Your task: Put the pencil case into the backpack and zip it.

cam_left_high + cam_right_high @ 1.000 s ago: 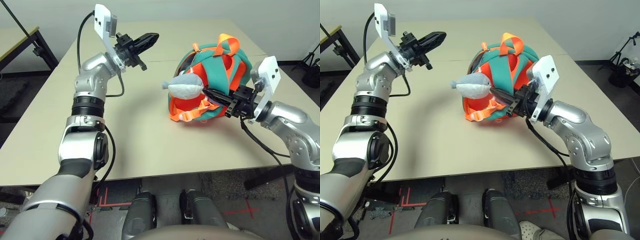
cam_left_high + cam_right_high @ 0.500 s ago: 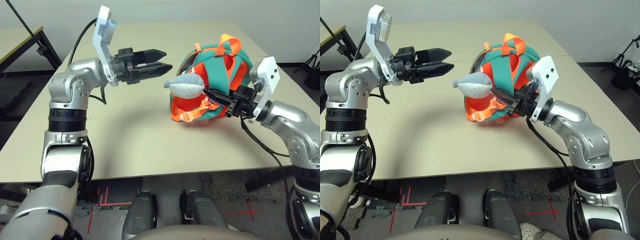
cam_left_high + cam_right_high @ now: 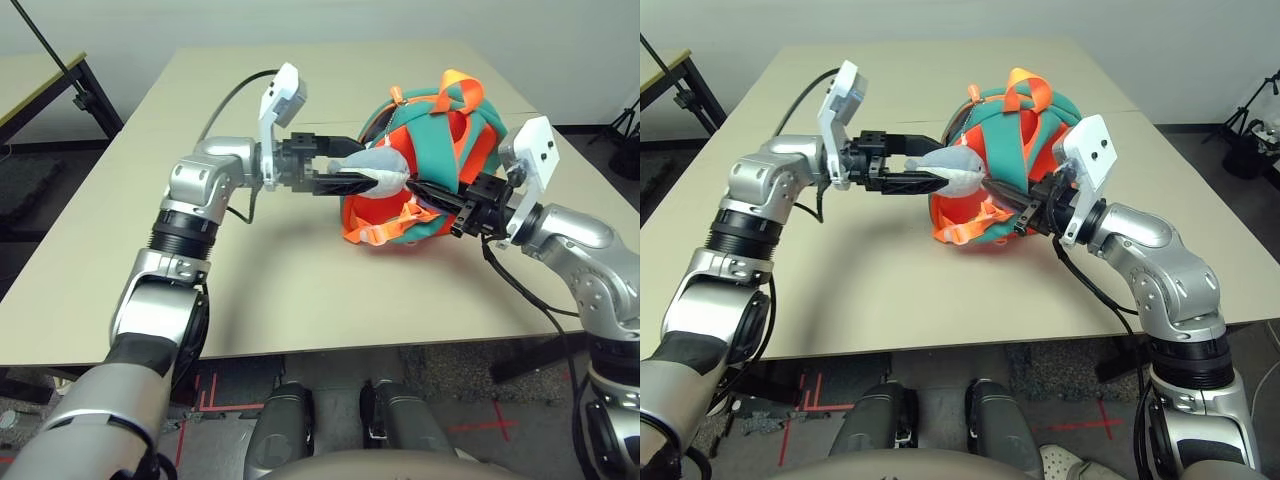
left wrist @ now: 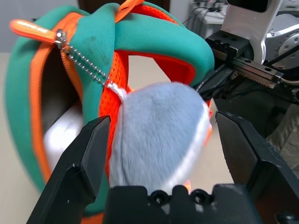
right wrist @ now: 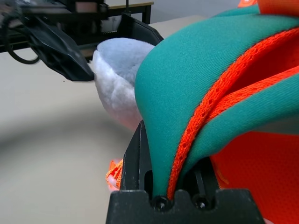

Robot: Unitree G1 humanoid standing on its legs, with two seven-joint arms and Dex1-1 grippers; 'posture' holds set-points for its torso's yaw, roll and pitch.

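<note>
The orange backpack with teal straps stands upright at the middle right of the table. Its grey-and-white plush shark hangs from a bead chain at the zip's end. My left gripper is open, one finger on each side of the shark and neither pressing it. Inside the backpack's open mouth a white shape shows, apparently the pencil case. My right gripper is shut on a teal shoulder strap at the side of the backpack nearest me.
The beige table has bare surface to the left of the backpack and in front of it. A dark side table stands at the far left. An orange zip pull sticks out at the top of the opening.
My left arm swung from a raised pose down and right to the backpack. Its gripper opened and now straddles the shark. The right arm and the backpack stayed put.
</note>
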